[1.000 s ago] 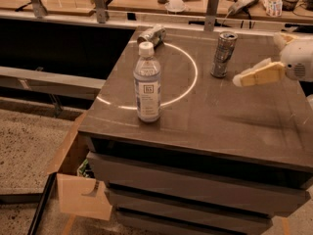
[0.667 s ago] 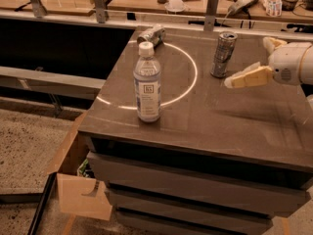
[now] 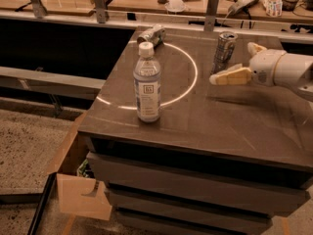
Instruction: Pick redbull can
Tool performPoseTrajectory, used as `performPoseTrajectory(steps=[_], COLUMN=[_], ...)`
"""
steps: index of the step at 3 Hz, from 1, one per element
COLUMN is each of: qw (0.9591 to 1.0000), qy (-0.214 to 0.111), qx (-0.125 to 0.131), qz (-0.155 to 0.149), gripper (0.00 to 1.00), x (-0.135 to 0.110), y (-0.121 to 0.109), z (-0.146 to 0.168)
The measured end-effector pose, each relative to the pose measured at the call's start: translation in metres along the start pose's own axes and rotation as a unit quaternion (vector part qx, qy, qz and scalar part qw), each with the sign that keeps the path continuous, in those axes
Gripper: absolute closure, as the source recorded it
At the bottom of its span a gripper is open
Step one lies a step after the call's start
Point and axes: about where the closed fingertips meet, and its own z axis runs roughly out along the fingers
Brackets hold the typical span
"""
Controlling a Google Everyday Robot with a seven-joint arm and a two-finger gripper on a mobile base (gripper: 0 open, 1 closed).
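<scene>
The camera view has at its centre a clear plastic water bottle with a white cap [image 3: 147, 83], upright on the dark grey square table [image 3: 195, 121]. Behind the bottle and to its right in the picture stands the redbull can [image 3: 224, 50], a slim silver can with blue-grey checkered panels, upright near the far edge. Further right of the bottle is the white gripper [image 3: 234, 62]. Its tan fingers [image 3: 230, 76] are spread apart, one just in front of the can and one past its right side, clamping nothing. Straight behind the bottle a stubby grey-silver can [image 3: 151, 34] lies on its side. A thin white arc [image 3: 188, 84] curves round the bottle. Below and left of the bottle, an open cardboard box [image 3: 80, 195] sits on the floor.
</scene>
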Motion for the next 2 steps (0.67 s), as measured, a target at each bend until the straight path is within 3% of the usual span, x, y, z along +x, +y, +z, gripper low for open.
performPoseTrajectory(steps=[1,2], qw=[0.9997,0.9988], qy=[-0.018,-0.037], qx=[-0.009,-0.025], qz=[0.015,0.017], gripper=[0.15,0.38], x=[-0.003,-0.01], y=[-0.001,0.001], z=[0.025,0.04])
